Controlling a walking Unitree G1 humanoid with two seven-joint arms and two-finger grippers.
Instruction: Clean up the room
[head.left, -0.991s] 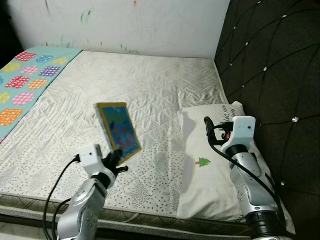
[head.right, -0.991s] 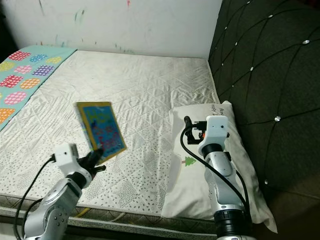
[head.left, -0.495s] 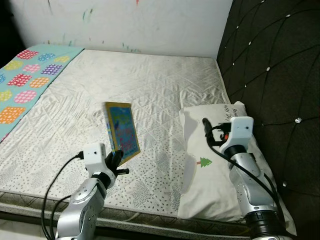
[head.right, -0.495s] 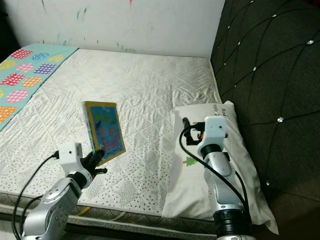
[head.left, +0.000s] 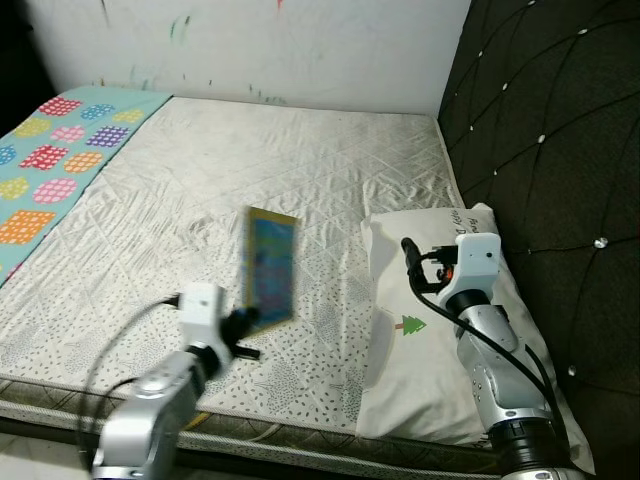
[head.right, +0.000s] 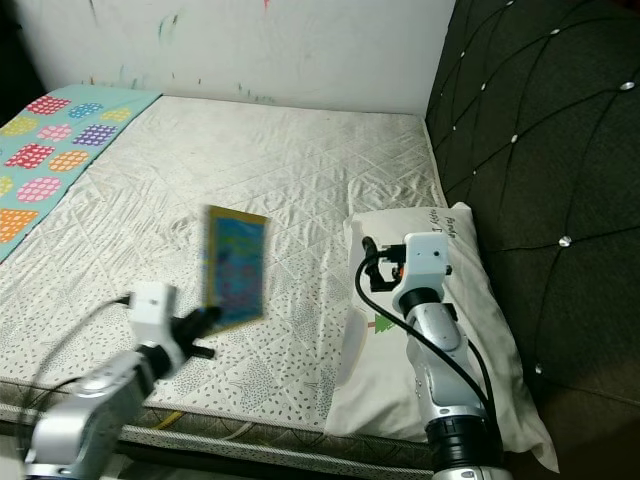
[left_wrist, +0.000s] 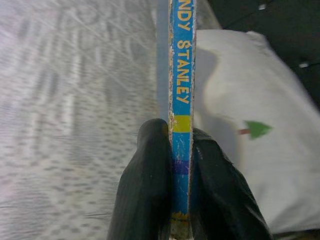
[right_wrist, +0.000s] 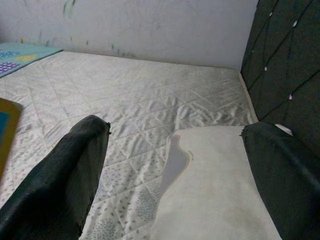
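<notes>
While the left gripper (left_wrist: 172, 200) pinches the lower end of a thin blue picture book (head.left: 270, 267) by its spine, the book stands lifted above the near edge of the mattress (head.left: 300, 180), its cover plainly in view and blurred in the head views. Yellow lettering runs along the spine in the left wrist view. Over the white pillow (head.left: 425, 350) at the mattress's right edge, beside the dark tufted headboard (head.left: 550, 130), the right gripper (right_wrist: 175, 170) hangs with its two black fingers spread wide and nothing between them. At the far left corner lies a teal blanket (head.left: 50, 150) with coloured patches
</notes>
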